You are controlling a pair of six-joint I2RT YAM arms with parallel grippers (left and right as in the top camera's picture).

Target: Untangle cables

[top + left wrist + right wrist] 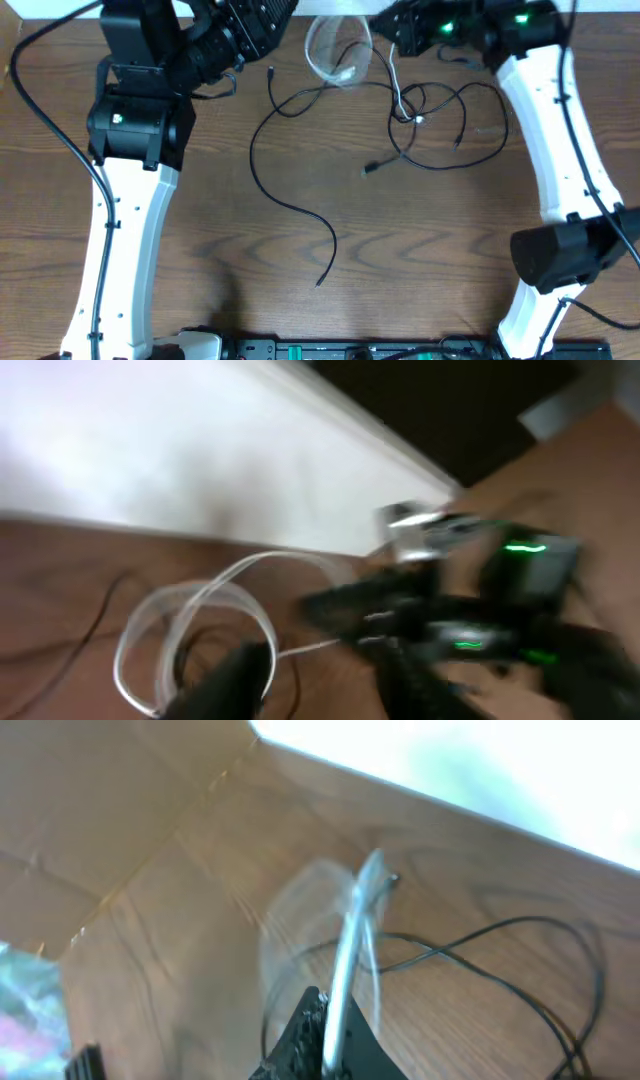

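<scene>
White cable: thin white cord (pixel 350 945), blurred loop, pinched in right gripper (pixel 322 1045).
Black cables: thin black cords (pixel 405 112) loosely knotted; one trails across brown wooden table (pixel 420 250).
Left gripper (pixel 234 74): jaws partly open.

Beneath my right claw (pixel 325 1045), a smooth, matt, brown wood-grain table (pixel 200 230). Beside it, thin matt black cables (pixel 251 155); at its tip, a glossy white cable (pixel 345 950).

Left arm (pixel 125 215) rising from the near edge, elbow bent, black forearm reaching toward far centre, left gripper (pixel 268 28) blurred, jaws partly open, right arm (pixel 545 140) mirroring it, wrist lit green, right gripper (pixel 320 1038) pinched on the white cable (pixel 345 950)
</scene>
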